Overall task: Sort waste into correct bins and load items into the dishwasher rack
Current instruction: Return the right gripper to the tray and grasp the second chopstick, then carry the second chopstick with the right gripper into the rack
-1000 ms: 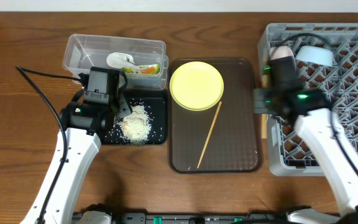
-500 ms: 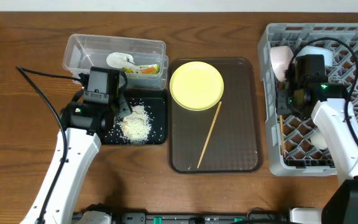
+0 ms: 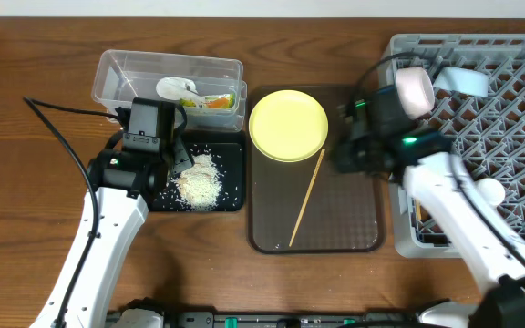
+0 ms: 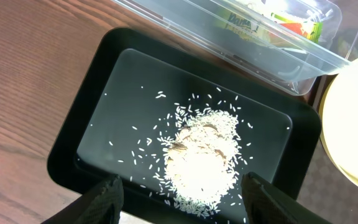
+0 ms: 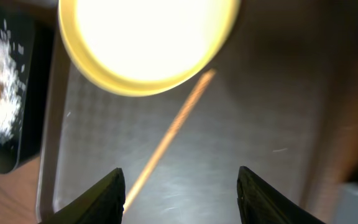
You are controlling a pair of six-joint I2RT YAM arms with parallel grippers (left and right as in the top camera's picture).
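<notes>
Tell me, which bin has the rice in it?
The shallow black tray holds the rice heap. The clear tub beside it holds a printed wrapper and a white scrap instead.

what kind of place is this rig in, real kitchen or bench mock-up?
Likely a bench mock-up of a dish-clearing station: a grey dishwasher rack sits directly on a wooden table beside a brown serving tray holding a yellow plate. No sink or counter shows.

The left arm [image 3: 108,228] and right arm [image 3: 454,205] were white tubes with black joint blocks. A thin black cable [image 3: 57,137] trailed off the left one; green lights [image 3: 406,141] glowed on the right. The left hand [image 4: 188,205] and right hand [image 5: 182,196] had matte black fingers [image 4: 107,198].
</notes>
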